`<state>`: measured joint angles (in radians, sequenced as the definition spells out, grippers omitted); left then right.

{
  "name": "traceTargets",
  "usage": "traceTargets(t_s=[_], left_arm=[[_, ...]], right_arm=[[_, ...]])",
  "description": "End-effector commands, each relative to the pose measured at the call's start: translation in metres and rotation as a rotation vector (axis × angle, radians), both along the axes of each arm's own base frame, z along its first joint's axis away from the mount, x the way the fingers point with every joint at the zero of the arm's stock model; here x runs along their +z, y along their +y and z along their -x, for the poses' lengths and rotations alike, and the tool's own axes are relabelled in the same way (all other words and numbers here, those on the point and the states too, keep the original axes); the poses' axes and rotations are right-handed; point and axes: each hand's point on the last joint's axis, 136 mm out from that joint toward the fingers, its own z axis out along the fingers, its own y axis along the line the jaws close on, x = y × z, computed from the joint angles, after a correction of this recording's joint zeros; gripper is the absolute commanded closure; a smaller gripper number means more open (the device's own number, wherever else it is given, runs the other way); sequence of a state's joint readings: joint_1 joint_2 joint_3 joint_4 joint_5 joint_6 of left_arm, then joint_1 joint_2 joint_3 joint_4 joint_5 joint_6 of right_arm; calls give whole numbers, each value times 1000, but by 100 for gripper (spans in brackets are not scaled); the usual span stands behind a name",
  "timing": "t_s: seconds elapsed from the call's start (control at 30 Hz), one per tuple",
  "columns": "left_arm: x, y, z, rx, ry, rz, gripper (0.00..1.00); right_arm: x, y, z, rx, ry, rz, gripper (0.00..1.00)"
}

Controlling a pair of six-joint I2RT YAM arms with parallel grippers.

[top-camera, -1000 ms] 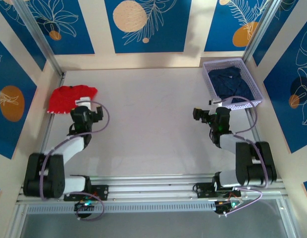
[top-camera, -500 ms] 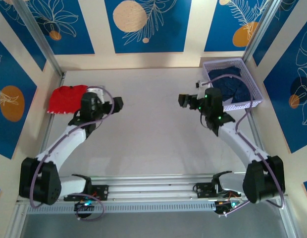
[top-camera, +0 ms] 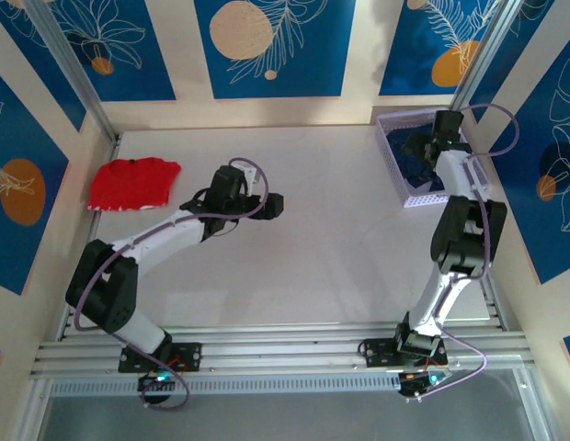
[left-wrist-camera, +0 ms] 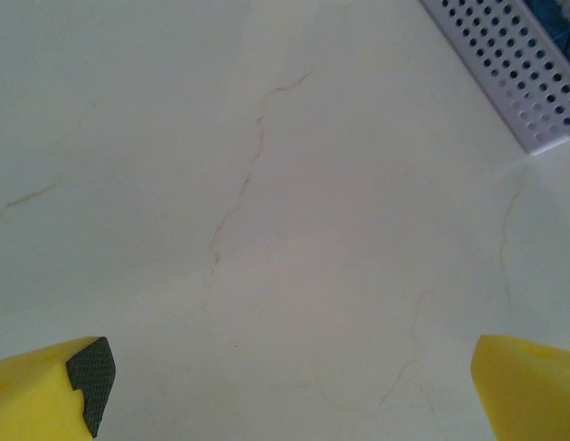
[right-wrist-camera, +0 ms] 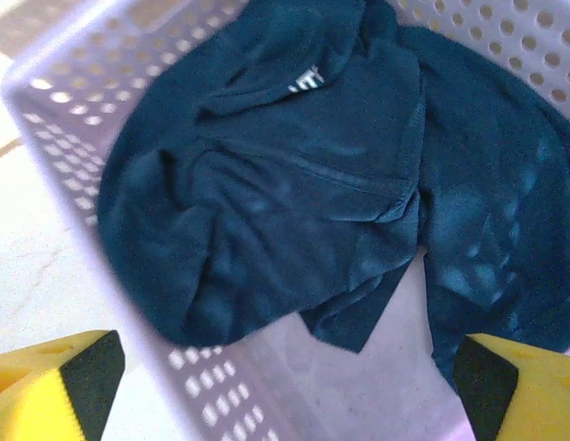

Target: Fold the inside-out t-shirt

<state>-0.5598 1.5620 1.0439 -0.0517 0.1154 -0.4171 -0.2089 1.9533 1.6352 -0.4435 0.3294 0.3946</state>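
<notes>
The inside-out t-shirt (top-camera: 421, 156) is a dark navy heap lying crumpled in the white perforated basket (top-camera: 416, 199) at the back right. In the right wrist view the t-shirt (right-wrist-camera: 294, 184) covers most of the basket floor, with a small white label showing near its top. My right gripper (top-camera: 420, 143) hangs over the basket, its jaws wide apart and nothing between them (right-wrist-camera: 285, 378). My left gripper (top-camera: 275, 205) is out over the middle of the table, open above bare tabletop (left-wrist-camera: 290, 381).
A bright red garment (top-camera: 133, 182) lies at the table's left edge. The basket wall (right-wrist-camera: 74, 119) rises between the t-shirt and the table; its corner (left-wrist-camera: 519, 78) shows at the top right of the left wrist view. Patterned panels enclose the table.
The left arm swung right from beside the red garment to the table's middle. The right arm stretched back and right until its gripper is over the basket. Both stayed open.
</notes>
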Motion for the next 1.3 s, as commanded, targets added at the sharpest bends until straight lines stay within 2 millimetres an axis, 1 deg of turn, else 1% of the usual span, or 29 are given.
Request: traceTargets(t_s=[0.0, 0.07, 0.13, 0.27, 0.33, 0.43, 0.53, 0.63, 0.7, 0.73, 0.77, 0.83, 0.87, 0.9, 0.93, 0.97, 1.0, 1.07, 1.13, 1.17, 1.27], left_arm=[[0, -6, 4, -25, 21, -7, 0], [-3, -6, 6, -27, 28, -12, 0], [-6, -6, 7, -29, 33, -15, 0], [-10, -6, 9, -32, 44, -26, 0], [-12, -5, 10, -35, 51, -32, 0], [-11, -2, 13, -35, 50, -41, 0], [-9, 1, 15, -32, 43, -49, 0], [-9, 4, 18, -30, 43, -61, 0], [-8, 6, 20, -27, 41, -63, 0], [-9, 7, 21, -25, 41, -65, 0], [-8, 8, 21, -23, 40, -64, 0], [-8, 9, 23, -22, 41, -63, 0], [-9, 10, 24, -21, 43, -65, 0], [-8, 11, 25, -21, 42, -66, 0], [-8, 11, 25, -21, 43, -68, 0], [-7, 12, 26, -21, 42, -68, 0], [-7, 12, 26, -20, 43, -70, 0], [-3, 12, 27, -19, 40, -60, 0], [0, 11, 28, -22, 38, -45, 0], [2, 10, 29, -24, 36, -37, 0], [10, 9, 31, -29, 29, -18, 0]], right_arm=[[-26, -16, -1, -75, 103, -85, 6], [-38, -25, -10, -83, 124, -103, 6], [-49, -29, -20, -75, 156, -101, 6], [-71, -30, -38, -48, 223, -97, 6], [-81, -33, -44, -43, 246, -85, 6], [-95, -31, -52, -27, 263, -91, 9], [-100, -27, -61, 1, 273, -104, 14], [-100, -24, -70, 25, 263, -109, 19], [-102, -23, -71, 34, 266, -130, 27], [-102, -24, -72, 36, 262, -149, 34], [-103, -25, -72, 39, 258, -169, 42], [-102, -26, -72, 40, 242, -210, 67], [-100, -25, -72, 51, 231, -223, 74], [-95, -22, -73, 67, 216, -231, 80], [-85, -19, -75, 82, 194, -231, 84], [-73, -15, -76, 92, 170, -228, 87], [-57, -12, -78, 101, 137, -220, 89], [-19, -3, -81, 116, 54, -206, 92], [27, 9, -81, 128, -39, -184, 94], [48, 14, -80, 133, -75, -167, 94], [120, 35, -71, 161, -199, -121, 95]])
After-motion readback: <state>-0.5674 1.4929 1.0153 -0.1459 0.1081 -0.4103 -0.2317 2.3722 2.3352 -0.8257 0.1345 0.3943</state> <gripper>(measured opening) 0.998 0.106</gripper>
